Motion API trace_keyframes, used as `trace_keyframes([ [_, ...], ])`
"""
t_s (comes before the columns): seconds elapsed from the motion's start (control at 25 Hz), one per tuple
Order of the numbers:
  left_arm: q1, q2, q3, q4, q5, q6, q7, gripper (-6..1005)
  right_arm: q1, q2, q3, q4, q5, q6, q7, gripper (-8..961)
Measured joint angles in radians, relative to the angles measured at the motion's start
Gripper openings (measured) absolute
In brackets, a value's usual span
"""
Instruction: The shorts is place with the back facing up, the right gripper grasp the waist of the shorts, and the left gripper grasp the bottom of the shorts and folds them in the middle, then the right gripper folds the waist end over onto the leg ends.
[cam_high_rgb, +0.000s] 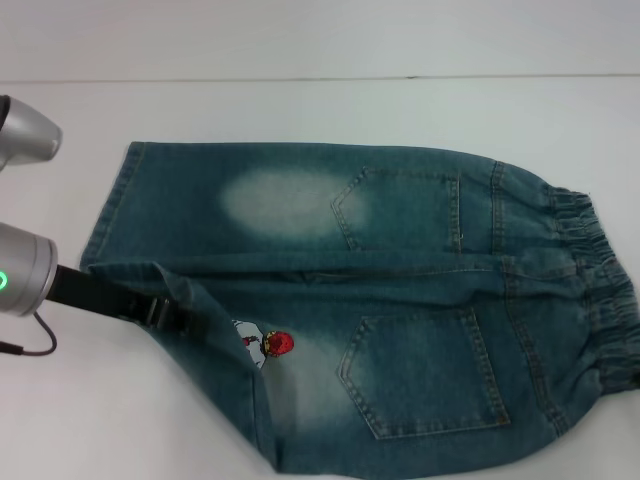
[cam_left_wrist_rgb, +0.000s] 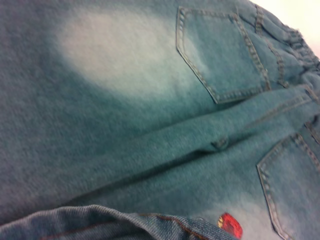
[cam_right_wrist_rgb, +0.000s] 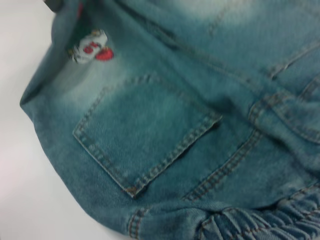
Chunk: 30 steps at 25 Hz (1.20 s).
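A white table (cam_high_rgb: 300, 110) carries the shorts (cam_high_rgb: 400, 300), which lie back side up and take up most of the head view, with their length running across it. The waist of the shorts (cam_high_rgb: 600, 290), a gathered elastic band, lies at the robot's right, and the leg ends (cam_high_rgb: 110, 205) at its left. The far leg lies flat with a pale faded patch (cam_high_rgb: 275, 198) beside 1 of the 2 back pockets (cam_high_rgb: 400, 210); the other pocket (cam_high_rgb: 425, 370) sits on the near leg. That near leg is bunched and pulled up at its hem, where the left gripper (cam_high_rgb: 165, 312) reaches in from the left on a black wrist below a silver arm with a green light (cam_high_rgb: 3, 279). Its jaws are pinched on the bottom of the shorts (cam_high_rgb: 180, 300), the denim folding over them. Just beside that spot, the small embroidered player (cam_high_rgb: 265, 343) with a red cap shows on the cloth, and the right wrist view shows red marks on it. The right gripper appears in no view, but its jaws are nearly shut.
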Motion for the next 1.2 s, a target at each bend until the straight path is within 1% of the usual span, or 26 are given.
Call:
trace_keyframes([
  [0.2, 0.000, 0.018, -0.015, -0.018, -0.039, -0.053, 0.013, 79, -0.037, -0.014, 0.072, -0.069, 0.127, -0.070, -0.023, 38],
  [0.4, -0.005, 0.028, -0.035, -0.025, -0.085, -0.131, 0.032, 79, -0.040, -0.023, 0.125, -0.080, 0.195, -0.055, -0.022, 37],
  [0.56, -0.006, 0.036, -0.038, -0.025, -0.117, -0.224, 0.037, 79, -0.023, -0.022, 0.165, -0.076, 0.240, 0.020, 0.006, 36],
  [0.76, -0.016, 0.036, -0.049, -0.026, -0.127, -0.333, 0.033, 80, 0.004, -0.019, 0.169, -0.068, 0.306, 0.122, 0.088, 45],
  [0.8, -0.016, 0.036, -0.049, -0.026, -0.127, -0.333, 0.033, 80, 0.018, -0.024, 0.169, -0.058, 0.330, 0.166, 0.116, 48],
  [0.88, -0.028, 0.033, -0.049, -0.026, -0.129, -0.392, 0.025, 80, 0.024, -0.027, 0.169, -0.054, 0.338, 0.184, 0.126, 54],
  [1.08, -0.040, 0.029, -0.049, -0.032, -0.129, -0.452, 0.015, 80, 0.067, -0.054, 0.147, 0.007, 0.340, 0.285, 0.166, 69],
  [1.2, -0.045, 0.025, -0.048, -0.036, -0.129, -0.478, 0.015, 80, 0.090, -0.069, 0.107, 0.057, 0.335, 0.334, 0.174, 78],
])
